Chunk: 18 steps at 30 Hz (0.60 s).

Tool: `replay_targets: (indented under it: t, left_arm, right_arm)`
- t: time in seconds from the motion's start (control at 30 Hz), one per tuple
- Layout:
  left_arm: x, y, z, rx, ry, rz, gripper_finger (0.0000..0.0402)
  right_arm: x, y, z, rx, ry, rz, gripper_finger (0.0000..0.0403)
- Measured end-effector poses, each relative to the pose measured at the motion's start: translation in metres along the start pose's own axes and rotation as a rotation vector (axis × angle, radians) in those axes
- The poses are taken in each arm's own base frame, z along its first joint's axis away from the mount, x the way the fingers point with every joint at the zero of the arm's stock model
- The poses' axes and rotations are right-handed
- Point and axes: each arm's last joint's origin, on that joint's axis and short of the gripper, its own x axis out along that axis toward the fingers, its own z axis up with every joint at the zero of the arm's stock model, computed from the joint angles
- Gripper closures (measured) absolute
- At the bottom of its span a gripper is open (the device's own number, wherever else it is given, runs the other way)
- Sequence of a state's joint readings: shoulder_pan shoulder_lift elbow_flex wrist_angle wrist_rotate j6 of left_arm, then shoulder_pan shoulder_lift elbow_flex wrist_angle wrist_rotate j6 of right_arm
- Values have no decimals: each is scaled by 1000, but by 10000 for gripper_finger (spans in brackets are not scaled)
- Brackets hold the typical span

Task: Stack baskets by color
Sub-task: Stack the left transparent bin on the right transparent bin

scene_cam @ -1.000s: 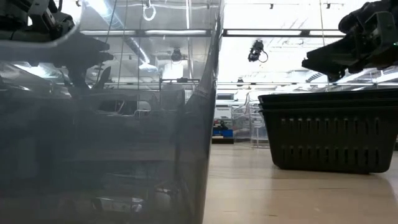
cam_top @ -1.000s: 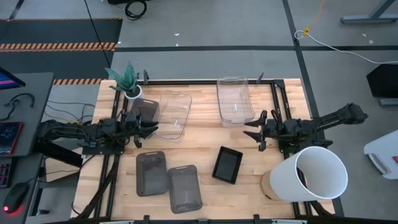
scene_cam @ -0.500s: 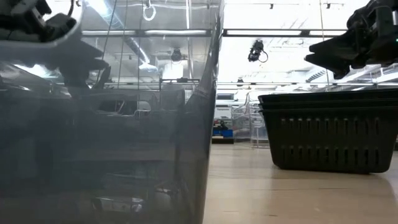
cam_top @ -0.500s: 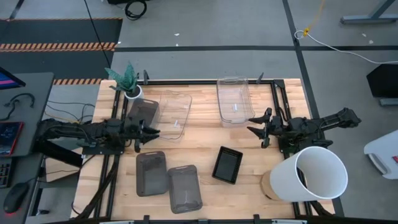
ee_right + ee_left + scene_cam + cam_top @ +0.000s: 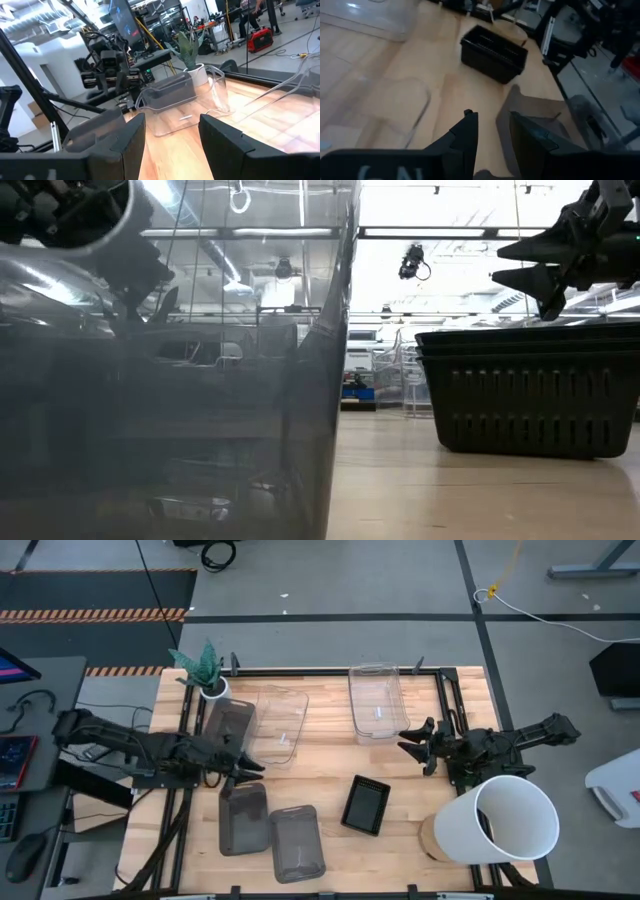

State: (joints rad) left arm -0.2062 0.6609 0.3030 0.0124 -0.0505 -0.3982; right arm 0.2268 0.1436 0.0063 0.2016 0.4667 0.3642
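Observation:
Two clear baskets (image 5: 280, 726) (image 5: 378, 701) lie at the table's far side. One grey basket (image 5: 232, 720) sits beside the plant, and two more (image 5: 242, 817) (image 5: 297, 842) lie near the front edge. A black basket (image 5: 366, 805) rests right of centre. My left gripper (image 5: 246, 769) hovers open just beyond the far end of the front-left grey basket (image 5: 395, 107), with nothing between its fingers (image 5: 492, 131). My right gripper (image 5: 415, 744) hangs open above the table, right of the far clear basket, and is empty (image 5: 172, 132).
A large white bucket (image 5: 505, 821) lies on its side at the front right, close under my right arm. A small potted plant (image 5: 205, 673) stands at the far left corner. Bare wood lies between the black basket and the far clear baskets.
My left gripper has swung toward the table's near edge and a little right, away from the far grey basket and up to the front-left grey basket, with its arm reaching out. My right gripper has rolled about its own axis and otherwise stayed put.

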Motion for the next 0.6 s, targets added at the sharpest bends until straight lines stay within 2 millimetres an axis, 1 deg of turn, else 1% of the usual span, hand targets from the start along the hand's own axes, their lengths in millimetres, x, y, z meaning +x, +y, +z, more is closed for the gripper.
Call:
replay_targets:
  t: [0.17, 0.27, 0.47, 0.6]
  left_arm:
    - [5, -10, 11, 65, 116, 24, 283]
    - [8, -13, 17, 74, 169, 93, 283]
    - [15, -11, 20, 93, 267, 239, 283]
    - [19, -12, 33, 91, 294, 342, 283]
  right_arm:
    - [0, 0, 0, 2, -4, 1, 214]
    - [0, 0, 1, 3, -5, 2, 213]
    - [0, 0, 1, 3, -5, 2, 214]
    - [0, 0, 1, 3, -5, 2, 213]
